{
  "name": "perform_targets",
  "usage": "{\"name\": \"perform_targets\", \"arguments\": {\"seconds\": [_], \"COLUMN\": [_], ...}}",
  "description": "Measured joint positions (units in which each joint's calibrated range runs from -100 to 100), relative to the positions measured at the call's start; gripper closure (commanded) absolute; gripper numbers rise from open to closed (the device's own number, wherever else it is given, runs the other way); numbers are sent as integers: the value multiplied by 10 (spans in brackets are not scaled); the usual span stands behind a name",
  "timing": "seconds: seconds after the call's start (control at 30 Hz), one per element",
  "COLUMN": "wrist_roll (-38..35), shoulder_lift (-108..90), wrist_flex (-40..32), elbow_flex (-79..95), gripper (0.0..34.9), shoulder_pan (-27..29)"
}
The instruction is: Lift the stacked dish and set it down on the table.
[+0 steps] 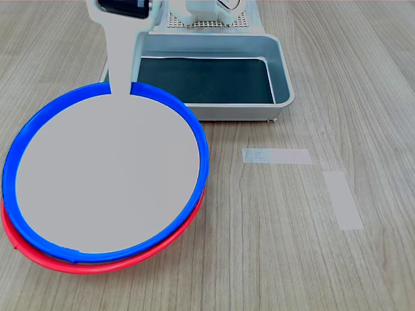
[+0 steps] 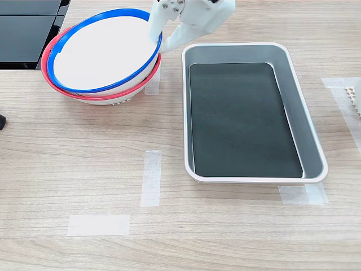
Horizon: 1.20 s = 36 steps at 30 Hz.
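Fingers (image 2: 159,40) pinch blue-rimmed dish (image 1: 107,178) at rim, nearly closed. Dish tilted on red-rimmed dish (image 1: 97,264). Thin edge-grip; dish could slip, or drag red one across worktop (image 1: 292,246).

Red-rimmed dish (image 1: 97,264), lower left of first exterior view; upper left in second exterior view. Grey metal tray (image 2: 313,135) w/ dark bottom, centre-right of second exterior view, top centre of first. Black panel (image 2: 22,31) in second exterior view's upper left corner.
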<state>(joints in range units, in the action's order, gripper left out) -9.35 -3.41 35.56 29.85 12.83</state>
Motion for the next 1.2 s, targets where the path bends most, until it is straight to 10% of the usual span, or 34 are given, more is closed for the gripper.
{"name": "perform_targets", "arguments": {"seconds": [0.53,1.2], "wrist_roll": [6,16], "shoulder_lift": [-51,41], "wrist_flex": [60,92], "elbow_flex": [-57,-117], "gripper": [348,348], "shoulder_pan": [-24,-241]}}
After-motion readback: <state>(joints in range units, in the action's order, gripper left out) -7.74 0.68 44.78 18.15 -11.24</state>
